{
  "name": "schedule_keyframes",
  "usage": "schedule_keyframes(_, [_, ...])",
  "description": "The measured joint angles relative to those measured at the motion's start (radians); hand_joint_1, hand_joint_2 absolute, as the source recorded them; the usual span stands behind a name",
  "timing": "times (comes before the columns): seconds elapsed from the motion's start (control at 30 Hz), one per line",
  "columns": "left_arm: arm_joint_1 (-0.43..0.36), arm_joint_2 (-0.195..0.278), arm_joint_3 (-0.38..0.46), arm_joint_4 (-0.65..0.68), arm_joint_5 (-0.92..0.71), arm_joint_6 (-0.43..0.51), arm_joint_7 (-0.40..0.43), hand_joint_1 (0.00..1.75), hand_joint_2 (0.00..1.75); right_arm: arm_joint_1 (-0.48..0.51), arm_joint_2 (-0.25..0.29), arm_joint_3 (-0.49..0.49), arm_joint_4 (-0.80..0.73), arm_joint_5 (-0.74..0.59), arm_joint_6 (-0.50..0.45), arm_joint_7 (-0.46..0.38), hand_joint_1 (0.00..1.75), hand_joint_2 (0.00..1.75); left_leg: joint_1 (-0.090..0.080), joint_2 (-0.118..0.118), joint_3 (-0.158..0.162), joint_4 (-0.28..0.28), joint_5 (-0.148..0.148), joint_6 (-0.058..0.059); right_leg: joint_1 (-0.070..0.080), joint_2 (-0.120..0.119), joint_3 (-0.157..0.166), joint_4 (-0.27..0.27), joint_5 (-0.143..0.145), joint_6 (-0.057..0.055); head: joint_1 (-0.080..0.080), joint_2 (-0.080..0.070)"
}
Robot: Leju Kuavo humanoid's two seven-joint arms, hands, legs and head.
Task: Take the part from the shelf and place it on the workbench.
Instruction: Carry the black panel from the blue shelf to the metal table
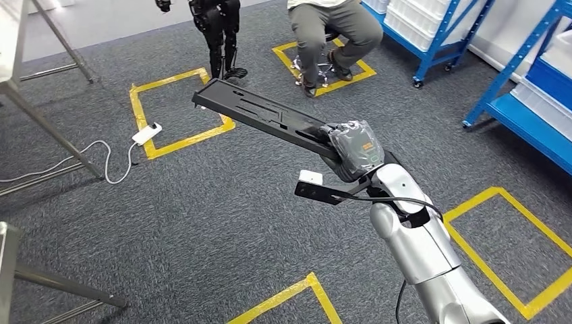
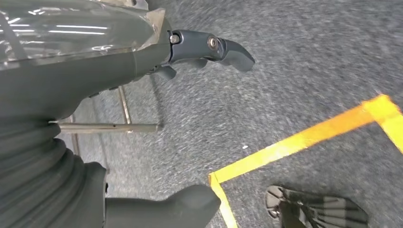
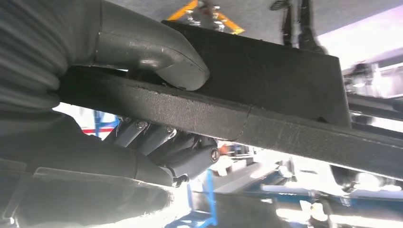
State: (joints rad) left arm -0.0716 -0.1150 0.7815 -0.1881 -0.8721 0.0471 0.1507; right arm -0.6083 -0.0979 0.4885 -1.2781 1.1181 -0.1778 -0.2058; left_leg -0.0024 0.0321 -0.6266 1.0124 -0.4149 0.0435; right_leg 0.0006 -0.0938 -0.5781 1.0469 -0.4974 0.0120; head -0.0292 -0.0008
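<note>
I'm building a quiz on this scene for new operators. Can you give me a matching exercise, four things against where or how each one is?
Things:
1. black part
2. left hand
3. white power strip
4. seated person

States or places:
A. lying on the carpet beside a yellow tape square
B. on a stool inside a yellow tape square
C. gripped at one end by the right hand, sticking out over the floor
D. holding nothing, fingers apart, over the carpet

Pairs: 1-C, 2-D, 3-A, 4-B
</note>
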Motion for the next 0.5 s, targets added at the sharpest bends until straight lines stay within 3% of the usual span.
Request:
schedule_keyframes(0.07, [-0.002,0.0,0.0,0.0,0.0,0.001,0.0,0.0,1.75,0.002,-0.001,0.0,0.0,0.0,0.0,0.0,1.75,1.75,0.004,-0.023,0.004,-0.008,0.008,0.01,-0.004,0.059,-0.043,0.096,-0.046,-0.005,0.003,0.0])
schedule_keyframes(0.13, [-0.004,0.0,0.0,0.0,-0.003,0.001,-0.002,0.0,1.75,0.007,-0.004,0.001,0.001,0.0,0.001,0.0,1.75,1.75,0.005,-0.054,0.003,-0.008,0.009,0.013,-0.007,0.084,-0.105,0.224,-0.092,-0.008,0.006,0.0])
schedule_keyframes(0.17, [-0.004,0.0,0.0,0.0,-0.006,0.0,-0.003,0.0,1.75,0.01,-0.005,0.002,0.001,0.0,0.001,0.0,1.75,1.75,0.005,-0.071,0.003,-0.008,0.009,0.013,-0.008,0.087,-0.123,0.255,-0.097,-0.004,0.005,0.0])
schedule_keyframes(0.2, [-0.003,-0.001,0.0,0.0,-0.011,-0.002,-0.006,0.0,1.75,0.011,-0.006,0.002,0.001,0.001,0.001,0.0,1.75,1.75,0.005,-0.088,0.003,-0.006,0.009,0.013,-0.01,0.09,-0.123,0.248,-0.086,0.003,0.006,0.0])
schedule_keyframes(0.23, [-0.002,-0.002,-0.001,0.0,-0.018,-0.003,-0.008,0.0,1.75,0.011,-0.006,0.003,0.001,0.002,0.002,0.0,1.75,1.75,0.006,-0.104,0.003,-0.004,0.008,0.012,-0.012,0.094,-0.104,0.201,-0.06,0.013,0.006,0.0])
schedule_keyframes(0.3, [-0.002,-0.005,-0.009,0.0,-0.033,-0.005,-0.014,0.0,1.75,0.009,-0.007,0.003,0.001,0.004,0.002,0.0,1.75,1.75,0.006,-0.132,0.001,0.004,0.005,0.005,-0.02,0.124,-0.044,0.063,0.0,0.028,0.006,0.0])
schedule_keyframes(0.37, [-0.001,-0.006,-0.018,0.0,-0.047,-0.004,-0.018,0.0,1.75,0.009,-0.008,0.005,0.0,0.004,0.005,0.0,1.75,1.75,0.005,-0.153,-0.006,0.011,0.004,-0.007,-0.022,0.144,-0.011,-0.009,0.026,0.025,0.005,0.0])
schedule_keyframes(0.43, [0.002,-0.007,-0.024,0.0,-0.055,0.003,-0.018,0.0,1.75,0.009,-0.006,0.007,0.0,0.005,0.007,-0.001,1.75,1.75,0.009,-0.169,-0.013,0.009,0.008,-0.019,-0.018,0.13,-0.008,-0.013,0.03,0.011,0.004,0.0])
schedule_keyframes(0.5, [0.005,-0.009,-0.025,0.0,-0.058,0.012,-0.018,0.0,1.75,0.007,-0.004,0.008,0.0,0.006,0.007,-0.002,1.75,1.75,0.01,-0.141,-0.023,0.024,-0.002,-0.029,-0.018,0.111,-0.005,-0.019,0.035,-0.003,0.001,0.0])
